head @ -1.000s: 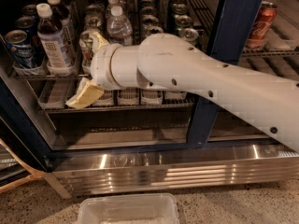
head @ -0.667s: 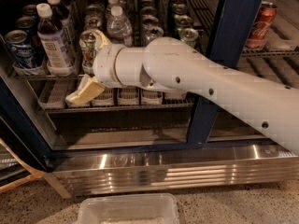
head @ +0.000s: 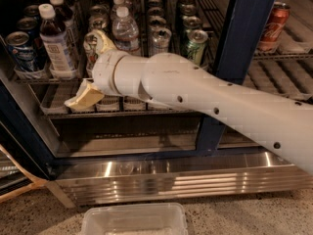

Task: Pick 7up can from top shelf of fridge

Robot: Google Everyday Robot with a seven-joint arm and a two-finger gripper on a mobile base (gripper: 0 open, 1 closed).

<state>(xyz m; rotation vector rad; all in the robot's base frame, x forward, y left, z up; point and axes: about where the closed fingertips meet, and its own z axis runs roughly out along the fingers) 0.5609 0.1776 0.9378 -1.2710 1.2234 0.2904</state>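
Observation:
The 7up can (head: 91, 47), silvery with a shiny top, stands at the front of a lane on the top shelf (head: 58, 113) of the fridge (head: 171, 176). My gripper (head: 93, 67) is inside the fridge at the end of the white arm (head: 205, 94). It is open. The upper finger (head: 103, 37) curves across the right side of the can and hides part of it. The lower finger (head: 84, 96) hangs below the can, over the shelf's front trays. I cannot tell whether the upper finger touches the can.
A blue can (head: 17, 50) and a dark bottle (head: 55, 40) stand left of the gripper. A water bottle (head: 126, 29), a plain silver can (head: 160, 40) and a green can (head: 195, 45) stand to its right. A blue door post (head: 237, 58), a red can (head: 272, 26) and a floor bin (head: 134, 222) also show.
The arm has shifted slightly left and deeper into the fridge. The upper finger now sits higher against the can. The fingers stay spread.

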